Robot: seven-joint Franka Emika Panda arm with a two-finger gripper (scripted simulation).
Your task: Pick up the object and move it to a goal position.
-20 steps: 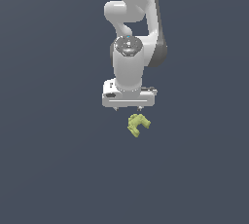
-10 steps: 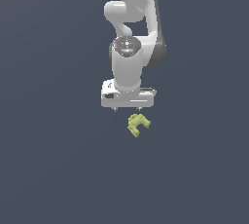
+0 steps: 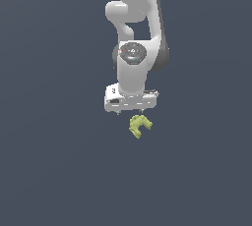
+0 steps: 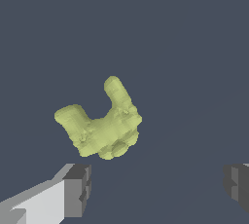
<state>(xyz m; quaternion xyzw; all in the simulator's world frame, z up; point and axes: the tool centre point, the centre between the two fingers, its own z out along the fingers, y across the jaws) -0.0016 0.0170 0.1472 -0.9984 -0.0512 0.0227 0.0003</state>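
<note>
Plain dark slate-blue surface point(image 3: 54, 171), featureless. White arm, wrist pointing down, tool point(image 3: 130, 111) spread wide with fingers point(image 4: 78, 189) well apart, gripping nothing. Small yellow-green lumpy C-shaped object point(image 3: 140, 125) lying on surface just below tool, slightly toward exterior view's right, untouched.

Exterior cam sits well back, facing the white arm point(image 3: 135, 48) and taking in just its lower part over plain dark ground. Wrist cam is way closer, looking past two grey fingertips point(image 4: 78, 189). Both catch the yellow-green piece point(image 3: 140, 126) point(image 4: 99, 123).
</note>
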